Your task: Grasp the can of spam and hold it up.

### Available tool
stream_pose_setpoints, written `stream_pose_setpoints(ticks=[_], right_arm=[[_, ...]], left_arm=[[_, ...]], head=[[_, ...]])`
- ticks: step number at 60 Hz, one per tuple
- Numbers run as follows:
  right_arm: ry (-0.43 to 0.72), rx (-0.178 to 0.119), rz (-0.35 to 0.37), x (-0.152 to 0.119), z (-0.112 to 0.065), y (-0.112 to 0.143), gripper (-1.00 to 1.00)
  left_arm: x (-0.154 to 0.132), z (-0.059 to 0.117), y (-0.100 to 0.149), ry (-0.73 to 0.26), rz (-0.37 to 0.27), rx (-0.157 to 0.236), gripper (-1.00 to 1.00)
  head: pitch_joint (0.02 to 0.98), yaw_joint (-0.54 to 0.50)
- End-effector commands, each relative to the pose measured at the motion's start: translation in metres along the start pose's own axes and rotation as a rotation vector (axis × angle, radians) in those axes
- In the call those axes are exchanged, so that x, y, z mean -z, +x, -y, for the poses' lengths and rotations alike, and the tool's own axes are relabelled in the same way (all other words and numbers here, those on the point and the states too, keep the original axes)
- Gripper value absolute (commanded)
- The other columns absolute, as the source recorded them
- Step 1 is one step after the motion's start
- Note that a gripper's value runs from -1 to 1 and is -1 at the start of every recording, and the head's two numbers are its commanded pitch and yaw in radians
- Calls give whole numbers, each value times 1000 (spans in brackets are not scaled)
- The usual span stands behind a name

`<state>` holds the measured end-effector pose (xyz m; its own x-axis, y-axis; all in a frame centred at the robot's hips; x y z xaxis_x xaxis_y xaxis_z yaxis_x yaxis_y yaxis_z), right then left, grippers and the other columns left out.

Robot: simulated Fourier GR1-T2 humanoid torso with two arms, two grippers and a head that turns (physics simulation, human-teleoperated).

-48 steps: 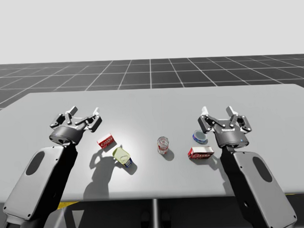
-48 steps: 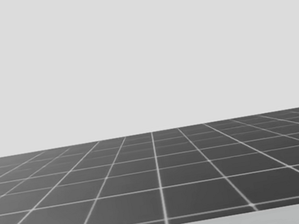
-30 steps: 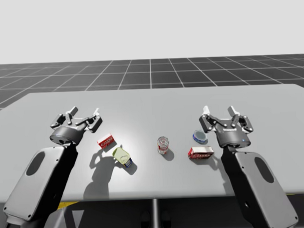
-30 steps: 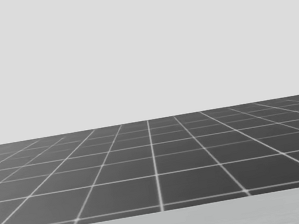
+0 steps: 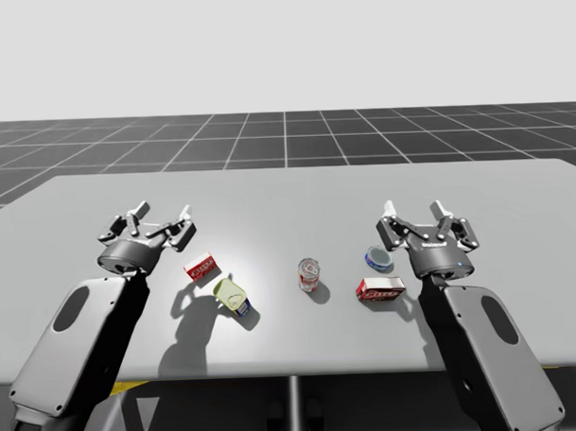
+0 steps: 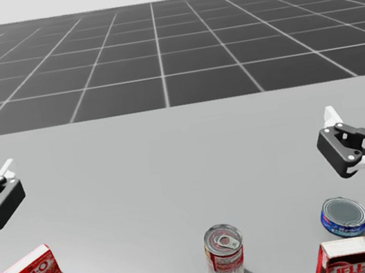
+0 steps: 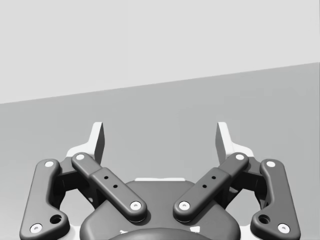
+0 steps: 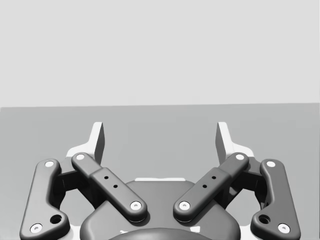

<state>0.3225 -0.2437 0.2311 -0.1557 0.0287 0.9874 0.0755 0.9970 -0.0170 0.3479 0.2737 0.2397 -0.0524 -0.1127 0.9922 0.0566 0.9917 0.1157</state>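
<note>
In the high view the yellow can [image 5: 232, 295], which I take for the spam, sits on the desk [image 5: 287, 192] left of centre, just beside a red box [image 5: 202, 267] and on the side of it nearer me. My left gripper [image 5: 160, 220] hovers beyond that box with its fingers released. My right gripper [image 5: 413, 216], fingers likewise spread, is well apart from the target, near a blue tin [image 5: 378, 259] and a second red box [image 5: 380, 288]; a round can [image 5: 310, 274] stands between the two groups. The left arm is the sensible one to use. It should draw back toward me and inward, clear the box from above, then descend with the fingers across the can's narrower sides. In the head view the can shows its lid with a pull tab facing up. A top-down grasp on the side walls therefore looks best, low enough to avoid slipping on the rounded corners. The left wrist view shows both fingers [image 7: 97, 139] wide apart with bare desk ahead, so the wrist must tip downward before closing. The right wrist view shows the same open fingers [image 8: 223, 139] holding nothing, and that arm should stay parked.
</note>
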Motion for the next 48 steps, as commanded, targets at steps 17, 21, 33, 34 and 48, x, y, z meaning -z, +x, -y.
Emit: stream_pose_setpoints(ticks=[17, 21, 33, 34, 48], right_arm=[[7, -3, -17, 0, 0, 0, -1000], [9, -3, -18, 0, 0, 0, -1000], [16, -2, -29, 0, 0, 0, -1000], [16, -3, -30, 0, 0, 0, -1000], [17, -6, -36, 1, -1, -1, -1000]], left_arm=[[1, 2, 0, -6, -4, 3, -1000], [1, 2, 0, -7, -4, 5, -1000], [1, 3, 0, -8, -5, 3, -1000], [1, 3, 0, -8, -4, 3, -1000], [-9, 5, 13, -21, 28, -20, -1000]], head=[[777, 65], [811, 118], [880, 226], [883, 232], [886, 256]])
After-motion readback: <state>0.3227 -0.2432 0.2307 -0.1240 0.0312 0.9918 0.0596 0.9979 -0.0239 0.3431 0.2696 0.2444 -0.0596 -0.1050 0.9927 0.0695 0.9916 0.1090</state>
